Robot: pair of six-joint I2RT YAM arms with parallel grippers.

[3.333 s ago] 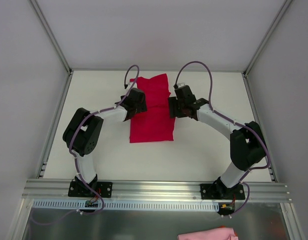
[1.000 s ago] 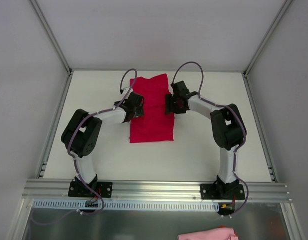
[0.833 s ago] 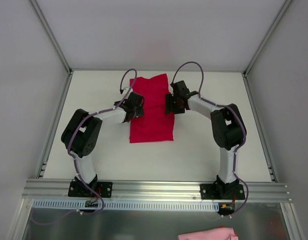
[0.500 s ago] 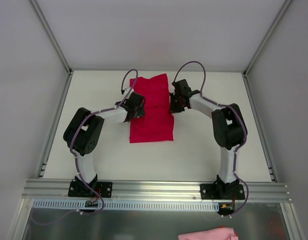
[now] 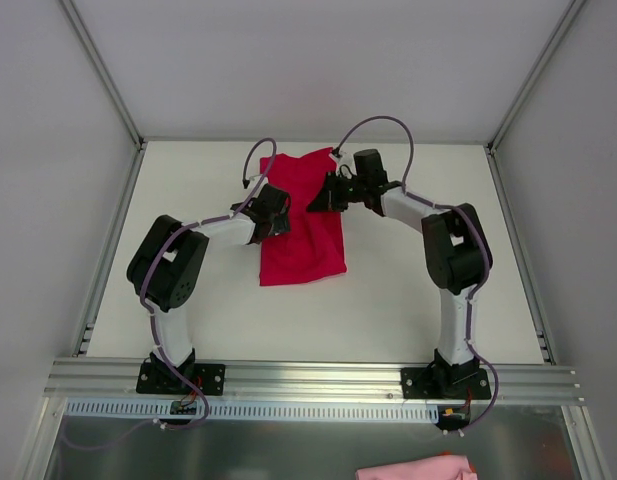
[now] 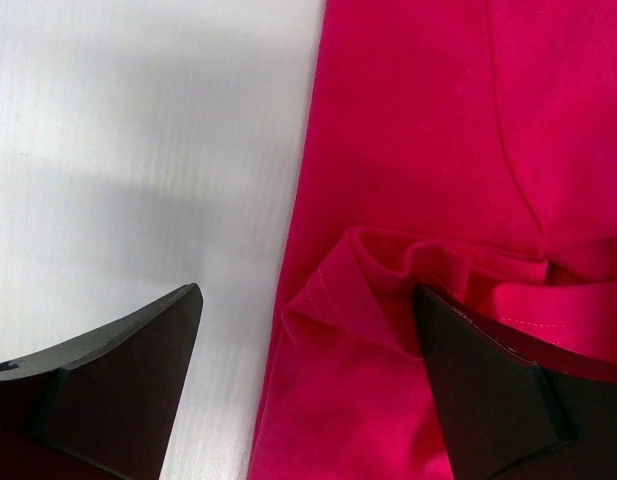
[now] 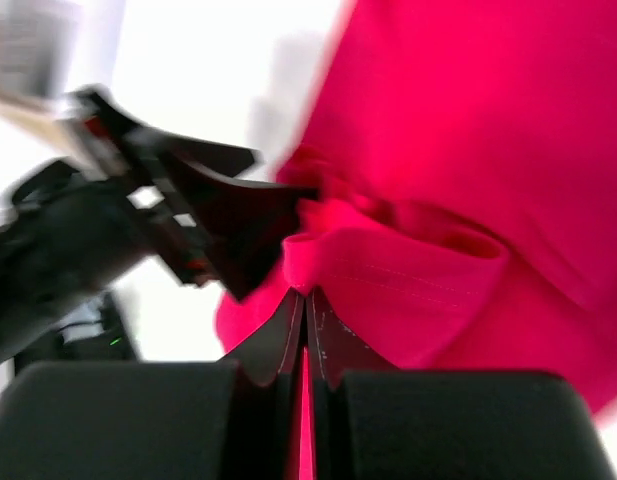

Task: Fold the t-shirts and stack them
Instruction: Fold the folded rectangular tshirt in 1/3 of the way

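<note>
Cloth is pinched flat between the fingers of my right claw (image 7: 303,300). It is clenched on a fold of the red t-shirt (image 5: 303,240) at its right edge, in the far half, and holds that edge raised off the surface (image 5: 408,290). My left claw (image 6: 306,292) stands spread wide and grasps nothing. It straddles the shirt's left edge, with a puckered hem just between its fingers. The shirt lies mid-surface as a long strip, its long axis running from my bases toward the far wall. From my right claw the bulk lies leftward and nearer the bases, so I judge the fold must travel that way, the right arm leading.
</note>
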